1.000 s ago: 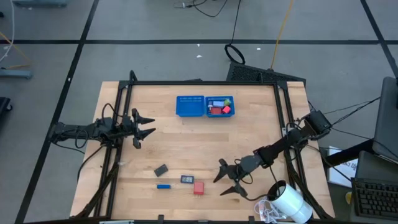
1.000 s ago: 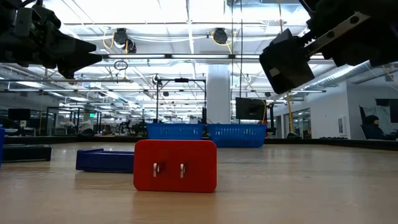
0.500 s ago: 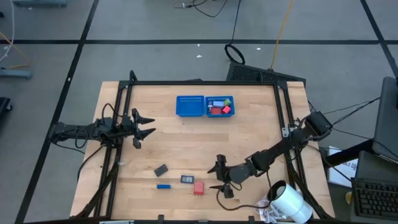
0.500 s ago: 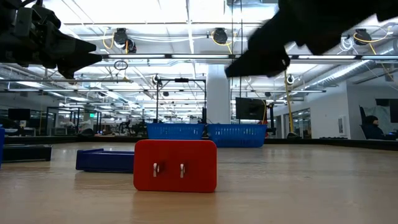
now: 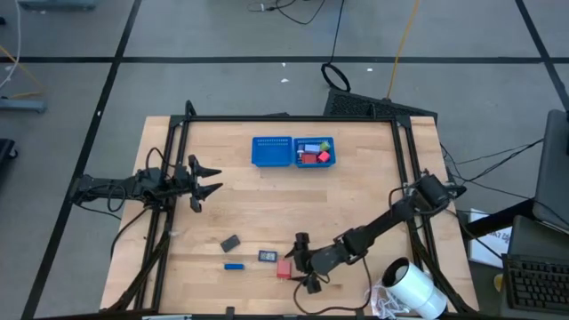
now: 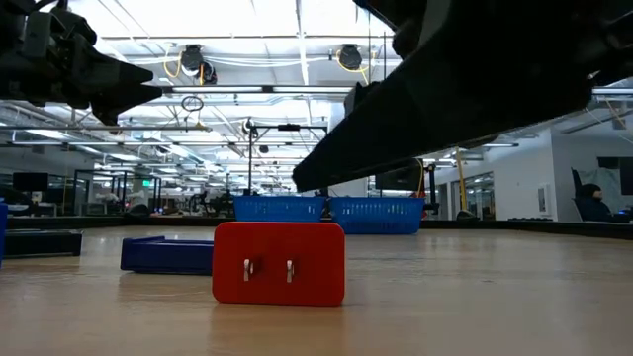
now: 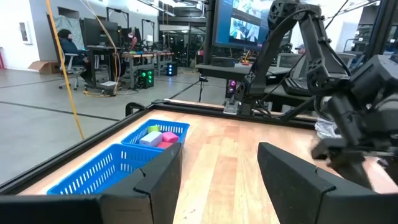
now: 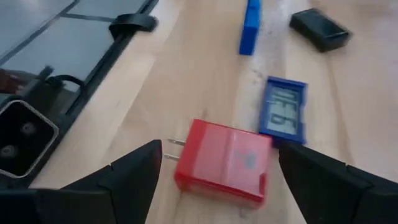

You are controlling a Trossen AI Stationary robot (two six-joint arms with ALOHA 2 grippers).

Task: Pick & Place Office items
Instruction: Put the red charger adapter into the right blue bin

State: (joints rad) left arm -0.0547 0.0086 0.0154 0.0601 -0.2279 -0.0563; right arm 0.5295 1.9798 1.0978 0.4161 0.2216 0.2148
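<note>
The right gripper (image 5: 303,261) hovers with its jaws spread wide, a red plastic plug block with two metal prongs (image 8: 222,162) lying on the wooden table (image 5: 267,204) between and just ahead of them. Beyond it lie a dark blue flat piece (image 8: 284,114), a blue bar (image 8: 250,26) and a dark grey piece (image 8: 318,28). The left gripper (image 5: 203,179) waits with jaws apart, well away.

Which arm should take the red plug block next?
Right. The right pincer hangs open beside the red plug block, which sits between its fingers in the right wrist view. The left pincer waits open at the table's left edge, far from the block.
</note>
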